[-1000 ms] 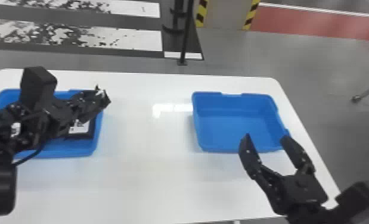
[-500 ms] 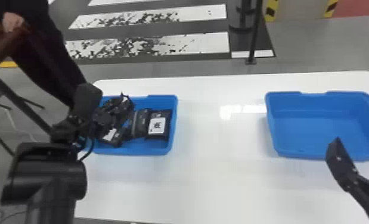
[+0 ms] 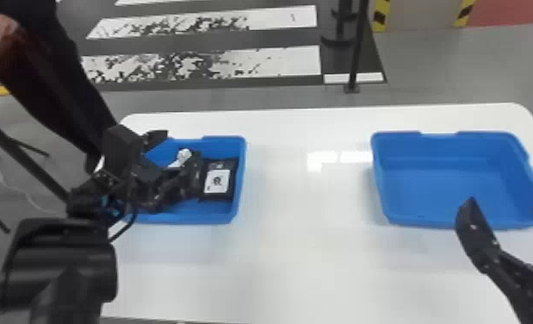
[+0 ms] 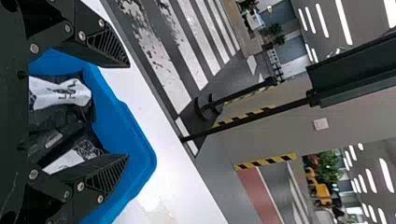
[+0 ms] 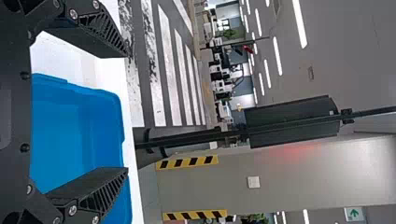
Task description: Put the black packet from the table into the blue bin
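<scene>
Over the left bin (image 3: 183,217) of blue plastic hangs the left gripper (image 4: 128,111); its fingers stand wide apart, and I see nothing in their hold. Inside this bin lies a black packet (image 3: 218,176), flat, its white label (image 3: 223,186) facing up, beside the wall nearest to the middle of the tabletop (image 3: 299,258); other dark packets are next to it, and which one the task means I cannot tell. Probably the fingers are open to let a packet go or to take one; the bin walls serve to keep the group together, so the placing may be almost done.

Near the right bin (image 3: 441,185) is the right gripper (image 5: 127,112), its fingers also wide apart, with nothing held; perhaps it is parked there because the packets lie on the other arm's side.

From the head view both bins are seen, with the space between them, but the left arm (image 3: 58,258) and its gripper cover part of the contents; the left wrist view shows the gap between the fingertips, and a white-faced packet (image 4: 60,93) in the bin beyond them.
</scene>
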Tool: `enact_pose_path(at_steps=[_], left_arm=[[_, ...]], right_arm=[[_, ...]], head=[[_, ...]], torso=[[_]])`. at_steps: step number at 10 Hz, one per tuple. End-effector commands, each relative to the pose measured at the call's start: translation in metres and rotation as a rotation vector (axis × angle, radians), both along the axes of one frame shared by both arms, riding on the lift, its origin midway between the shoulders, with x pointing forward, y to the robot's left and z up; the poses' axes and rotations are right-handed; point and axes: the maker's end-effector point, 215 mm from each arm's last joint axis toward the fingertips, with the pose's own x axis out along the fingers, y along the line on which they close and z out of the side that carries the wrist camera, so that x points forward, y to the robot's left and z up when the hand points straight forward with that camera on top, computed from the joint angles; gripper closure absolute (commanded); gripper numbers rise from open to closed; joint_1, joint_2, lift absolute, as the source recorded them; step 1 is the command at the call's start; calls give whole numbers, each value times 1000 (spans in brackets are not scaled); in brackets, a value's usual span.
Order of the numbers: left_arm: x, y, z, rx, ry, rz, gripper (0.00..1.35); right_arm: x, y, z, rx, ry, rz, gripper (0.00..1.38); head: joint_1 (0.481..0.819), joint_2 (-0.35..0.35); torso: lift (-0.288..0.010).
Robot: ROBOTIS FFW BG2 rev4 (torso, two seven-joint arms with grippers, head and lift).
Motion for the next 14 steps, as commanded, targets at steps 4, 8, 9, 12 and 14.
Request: enact_pose_path(at_steps=[4, 8, 9, 12, 14], left_arm=[[-105, 18, 49, -191, -200, 133, 134], [-174, 19, 96, -341, -327, 256, 134], [-186, 23, 97, -353, -327, 284, 134], [-200, 34, 95, -335, -317, 317, 134], [-201, 34, 96, -335, -321, 322, 134]], right_arm=[[-3, -1, 0, 2, 2, 0, 154], [-4, -1, 1, 6, 2, 2, 154], [-6, -1, 1, 8, 4, 0, 154], [-5, -1, 2, 7, 2, 0, 154], [-6, -1, 1, 11, 4, 0, 154]], head=[[695, 119], [695, 163], [695, 164], [695, 183], [695, 194]], torso=[[-110], [-110], [-110], [-110], [-110]])
